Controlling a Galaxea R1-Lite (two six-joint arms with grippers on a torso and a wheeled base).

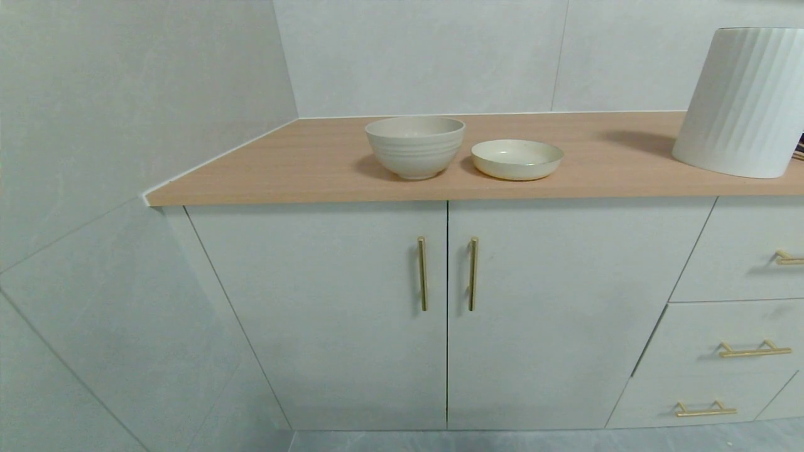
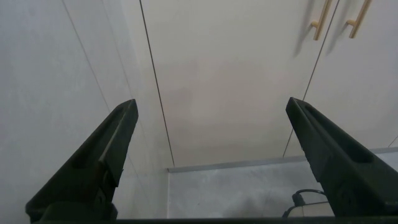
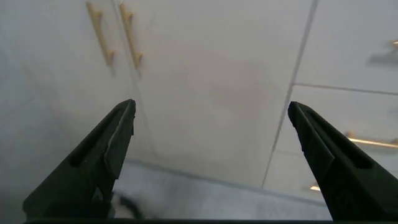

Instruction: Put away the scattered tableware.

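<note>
Left end effector (image 2: 211,103) and right end effector (image 3: 211,104) are spread wide, gripping nothing; ribbed bowl (image 1: 415,147) and glossy shallow dish (image 1: 517,159) rest on wood-grain table (image 1: 282,169).

One countertop (image 1: 301,169) carries two pieces of tableware: one deep bowl (image 1: 414,145) and one shallow dish (image 1: 516,158). One white ribbed cylinder (image 1: 744,100) also stands on it. Below are two cabinet doors, a left door (image 1: 326,314) and a right door (image 1: 565,314), with two vertical gold handles (image 1: 423,273) (image 1: 473,273), one per door. There are three drawer fronts (image 1: 741,251) (image 1: 697,333) (image 1: 666,395) and three horizontal gold handles (image 1: 788,257) (image 1: 754,349) (image 1: 705,410). There are two grippers, the left gripper (image 2: 210,106) and the right gripper (image 3: 210,104), each with two fingers (image 2: 106,155).
</note>
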